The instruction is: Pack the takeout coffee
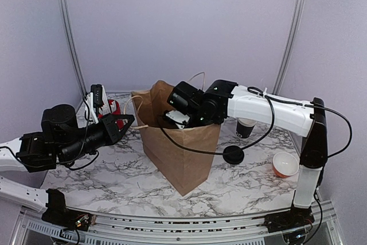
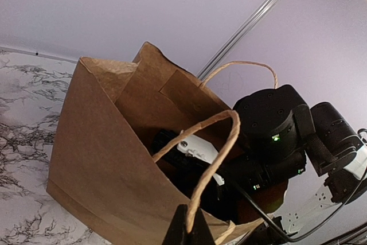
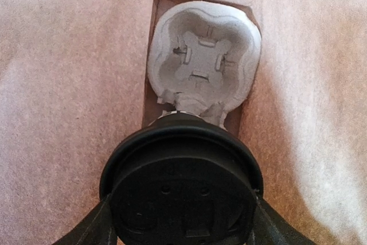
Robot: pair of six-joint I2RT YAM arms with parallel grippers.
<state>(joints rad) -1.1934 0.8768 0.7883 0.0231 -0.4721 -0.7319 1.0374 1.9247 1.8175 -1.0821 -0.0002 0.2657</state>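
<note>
The takeout coffee (image 3: pixel 182 185), seen from above as a black lid, hangs inside the brown paper bag (image 1: pixel 183 147). My right gripper (image 3: pixel 182 222) is shut on it, with one finger (image 3: pixel 94 228) against each side of the lid. Just below it a grey pulp cup carrier (image 3: pixel 200 55) lies on the bag's floor. In the top view the right gripper (image 1: pixel 179 117) reaches down into the bag's mouth, and the cup is hidden there. My left gripper (image 2: pixel 188 226) is shut on the bag's near twine handle (image 2: pixel 215 159), at the bag's left side (image 1: pixel 123 122).
A black cup with a white rim (image 1: pixel 246 127) stands right of the bag. A loose black lid (image 1: pixel 233 154) lies in front of it, and an orange bowl (image 1: pixel 285 164) sits by the right arm's base. A red object (image 1: pixel 113 109) stands at the back left.
</note>
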